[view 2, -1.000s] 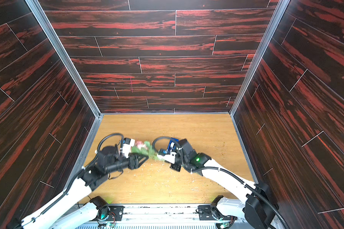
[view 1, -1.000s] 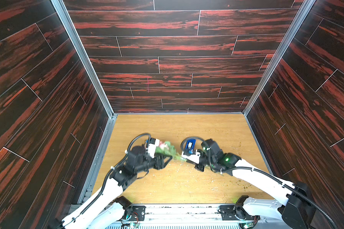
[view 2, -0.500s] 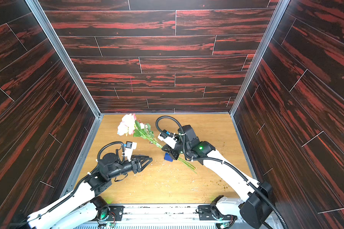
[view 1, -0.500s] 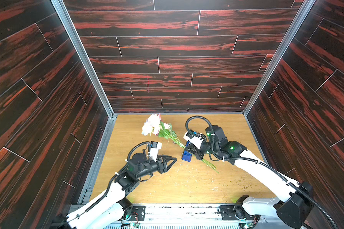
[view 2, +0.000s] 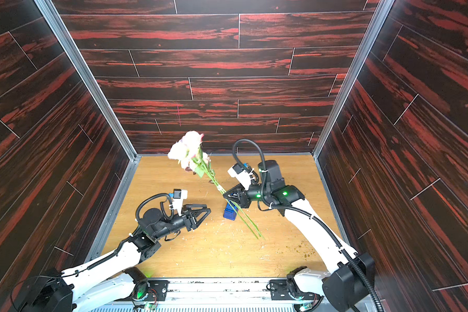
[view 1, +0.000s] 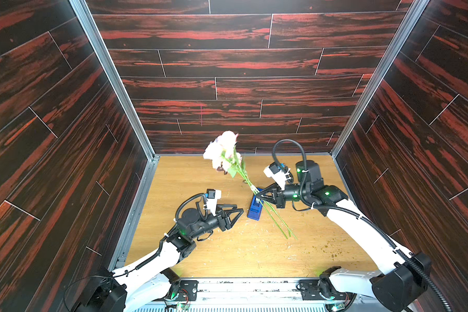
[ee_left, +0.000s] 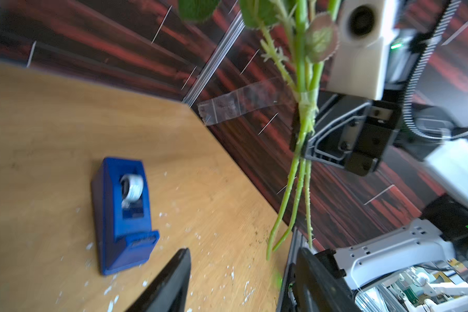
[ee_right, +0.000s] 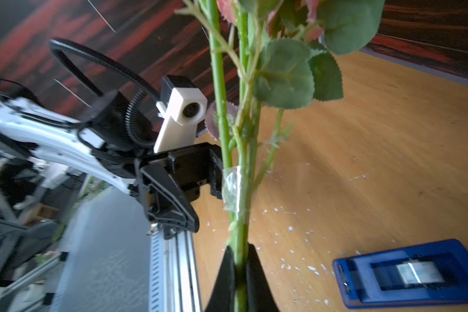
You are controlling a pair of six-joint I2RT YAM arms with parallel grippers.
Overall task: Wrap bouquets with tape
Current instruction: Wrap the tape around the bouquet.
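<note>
My right gripper point(view 1: 257, 194) point(view 2: 225, 196) point(ee_right: 239, 251) is shut on the thin green stems of the bouquet point(view 1: 222, 151) point(view 2: 188, 151). It holds the bunch tilted in the air, pink and white blooms toward the back wall. A band of clear tape point(ee_right: 233, 186) wraps the stems, and a loose strip point(ee_left: 241, 104) sticks out sideways. The blue tape dispenser point(view 1: 255, 208) point(view 2: 230, 212) point(ee_left: 122, 213) point(ee_right: 411, 272) stands on the table under the stems. My left gripper point(view 1: 239, 213) point(view 2: 207, 212) point(ee_left: 243, 254) is open and empty, just left of the dispenser.
The wooden table point(view 1: 227, 256) carries white flecks and small crumbs around the dispenser and at the front right. Dark wood-pattern walls close in the left, right and back. A metal rail point(view 1: 241, 283) runs along the front edge.
The right arm has lifted the bouquet up and back, away from the left gripper. The left gripper has opened wider and moved only slightly.
</note>
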